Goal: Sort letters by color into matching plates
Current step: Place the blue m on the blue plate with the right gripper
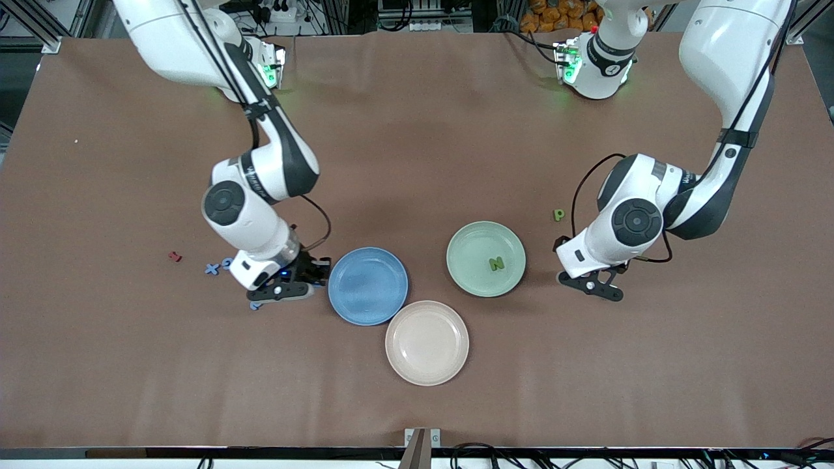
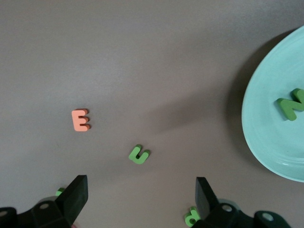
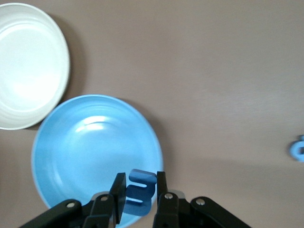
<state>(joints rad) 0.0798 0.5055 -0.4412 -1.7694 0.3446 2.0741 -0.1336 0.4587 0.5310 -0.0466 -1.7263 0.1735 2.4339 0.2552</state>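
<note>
With one green N (image 1: 496, 263) already in the green plate (image 1: 466, 273) and the blue plate (image 3: 61, 156) empty, the right gripper (image 3: 138, 199) gripped a blue letter (image 3: 139, 191) over that plate's rim, while the left gripper (image 2: 141, 194) waited open above a loose green letter (image 2: 138, 155).

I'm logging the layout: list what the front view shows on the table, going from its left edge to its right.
Red letter → blue X → right gripper → blue plate → beige plate → green plate → green P → left gripper.
</note>
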